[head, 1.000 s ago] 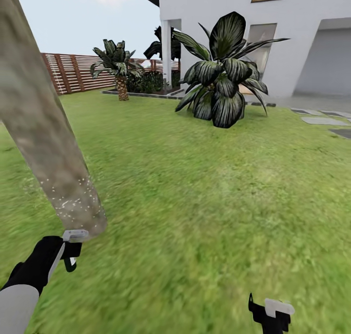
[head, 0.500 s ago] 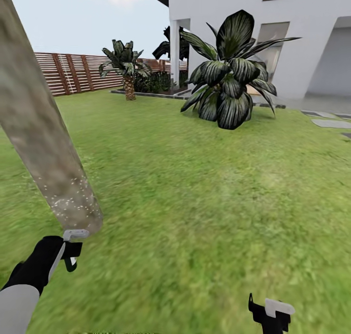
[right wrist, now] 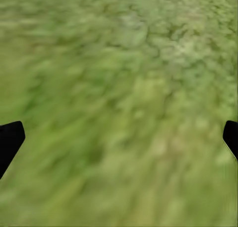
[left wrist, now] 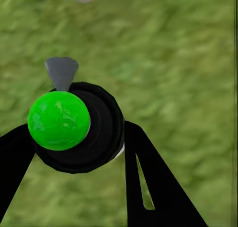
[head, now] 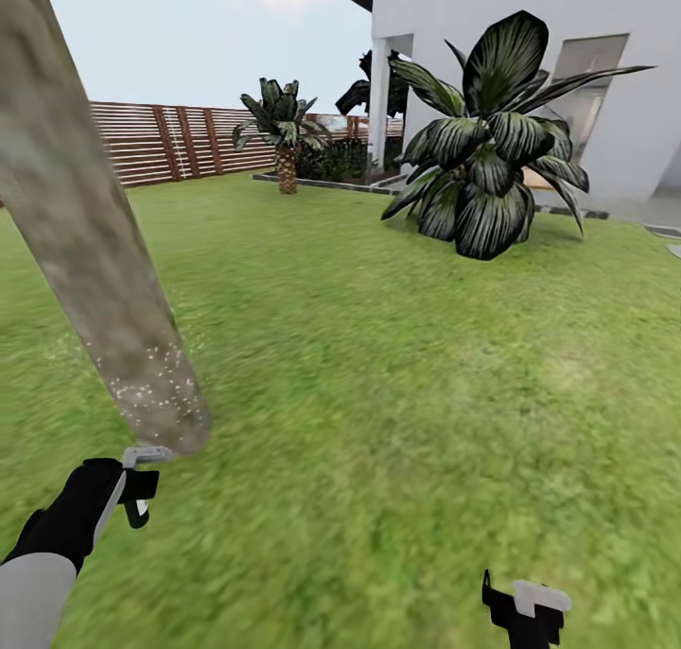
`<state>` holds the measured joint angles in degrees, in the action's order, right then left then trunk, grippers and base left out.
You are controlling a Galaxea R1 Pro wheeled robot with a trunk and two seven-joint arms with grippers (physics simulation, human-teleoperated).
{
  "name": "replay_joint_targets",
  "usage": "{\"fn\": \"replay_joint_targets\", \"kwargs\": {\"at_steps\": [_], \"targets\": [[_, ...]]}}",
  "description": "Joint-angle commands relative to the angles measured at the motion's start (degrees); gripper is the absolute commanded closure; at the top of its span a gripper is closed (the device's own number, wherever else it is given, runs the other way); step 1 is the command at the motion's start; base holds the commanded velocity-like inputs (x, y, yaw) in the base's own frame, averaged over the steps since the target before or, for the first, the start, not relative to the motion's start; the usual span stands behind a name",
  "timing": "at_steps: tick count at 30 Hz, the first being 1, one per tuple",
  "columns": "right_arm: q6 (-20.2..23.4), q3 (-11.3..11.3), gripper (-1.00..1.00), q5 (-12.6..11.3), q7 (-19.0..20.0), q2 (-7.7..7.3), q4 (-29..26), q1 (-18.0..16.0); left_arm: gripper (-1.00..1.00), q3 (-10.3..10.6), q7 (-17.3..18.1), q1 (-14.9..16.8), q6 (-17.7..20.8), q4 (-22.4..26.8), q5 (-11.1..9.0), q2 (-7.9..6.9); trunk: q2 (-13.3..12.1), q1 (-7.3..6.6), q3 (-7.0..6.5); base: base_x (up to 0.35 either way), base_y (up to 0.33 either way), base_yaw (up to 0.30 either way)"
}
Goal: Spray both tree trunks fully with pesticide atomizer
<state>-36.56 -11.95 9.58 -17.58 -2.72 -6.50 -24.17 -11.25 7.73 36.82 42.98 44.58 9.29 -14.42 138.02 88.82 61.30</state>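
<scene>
Head view: mottled grey-brown tree trunk [head: 95, 252], white pesticide [head: 156, 389] specks near base.

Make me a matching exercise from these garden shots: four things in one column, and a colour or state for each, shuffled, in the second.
Things:
1. tree trunk
2. left pincer
3. right pincer
4. fence

States:
A. open over grass
B. brown horizontal slats
C. white specks near its base
D. shut on the atomizer with a green top

Pairs: 1-C, 2-D, 3-A, 4-B
</scene>
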Motion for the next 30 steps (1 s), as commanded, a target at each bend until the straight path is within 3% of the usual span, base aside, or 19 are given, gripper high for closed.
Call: {"fn": "replay_joint_targets", "kwargs": {"at_steps": [1,6,9,12,16,25,30], "targets": [[0.0,0.0,-1.0,0.0,0.0,-0.06,0.0,0.0,1.0,0.0,0.0,0.0,0.0,0.0,0.0,0.0,0.0,0.0,0.0,0.08,-0.24,0.02],[0.0,0.0,-1.0,0.0,0.0,-0.21,0.0,0.0,1.0,-0.3,0.0,0.0,0.0,0.0,-0.1,0.0,0.0,0.0,0.0,0.007,-0.266,0.002],[0.0,0.0,-1.0,0.0,0.0,-0.18,0.0,0.0,1.0,-2.7,0.0,0.0,-0.1,-0.3,0.0,-0.05,0.0,0.0,0.0,0.0,-0.118,0.0],[0.0,0.0,-1.0,0.0,0.0,-0.1,0.0,0.0,1.0,-3.5,0.1,-1.0,-0.1,-0.8,0.2,-0.1,0.0,0.0,0.0,0.0,-0.015,0.163],[0.0,0.0,-1.0,0.0,0.0,-0.09,0.0,0.0,1.0,-3.1,0.2,-1.7,-0.2,-0.7,0.2,0.1,0.0,0.0,0.0,0.033,-0.005,0.238],[0.0,0.0,-1.0,0.0,0.0,-0.09,0.0,0.0,1.0,-2.9,0.1,-1.8,-0.3,-0.1,0.1,0.44,0.0,0.0,0.0,0.24,-0.144,0.018],[0.0,0.0,-1.0,0.0,0.0,-0.09,0.0,0.0,1.0,-3.3,0.1,-1.5,-0.6,0.4,-0.1,0.44,0.0,0.0,0.0,-0.054,-0.078,0.17]]}}
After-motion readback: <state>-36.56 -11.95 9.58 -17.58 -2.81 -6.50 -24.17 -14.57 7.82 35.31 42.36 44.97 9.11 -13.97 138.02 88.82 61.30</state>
